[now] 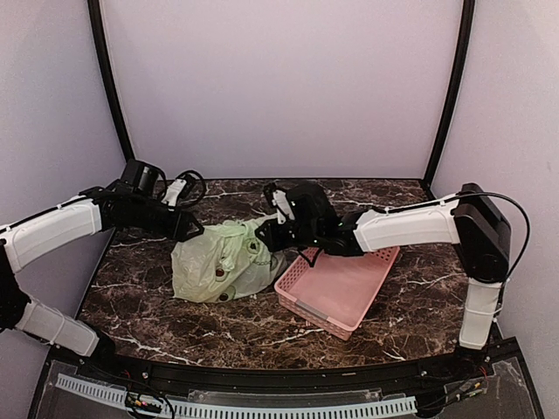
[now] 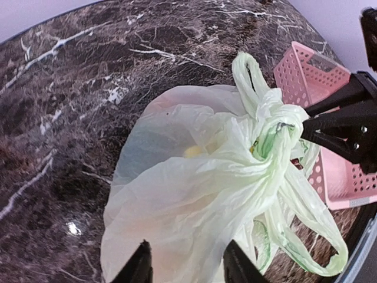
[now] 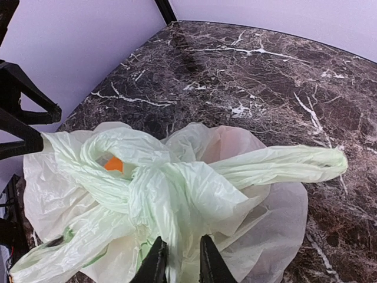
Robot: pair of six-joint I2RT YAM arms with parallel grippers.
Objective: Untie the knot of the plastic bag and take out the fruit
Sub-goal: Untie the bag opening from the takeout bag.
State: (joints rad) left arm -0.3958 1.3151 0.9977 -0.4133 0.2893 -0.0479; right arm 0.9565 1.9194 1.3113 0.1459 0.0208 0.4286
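Note:
The pale green plastic bag (image 1: 218,266) lies on the marble table between both arms, its knot (image 2: 275,134) of twisted handles on the side toward the pink basket. The fruit is mostly hidden inside; a yellow piece (image 2: 192,151) shows through the film and an orange bit (image 3: 113,164) peeks out by the knot (image 3: 159,191). My left gripper (image 2: 188,268) hangs open over the bag's rounded back, fingers apart with plastic below them. My right gripper (image 3: 181,268) is slightly open around a strand of the bag just under the knot. In the top view the left gripper (image 1: 190,229) and right gripper (image 1: 267,239) flank the bag.
A pink slotted basket (image 1: 336,288) stands right of the bag, partly under the right arm, touching the bag's side. Loose handle loops (image 2: 312,236) trail toward the basket. Black frame posts and pale walls enclose the table's back and sides.

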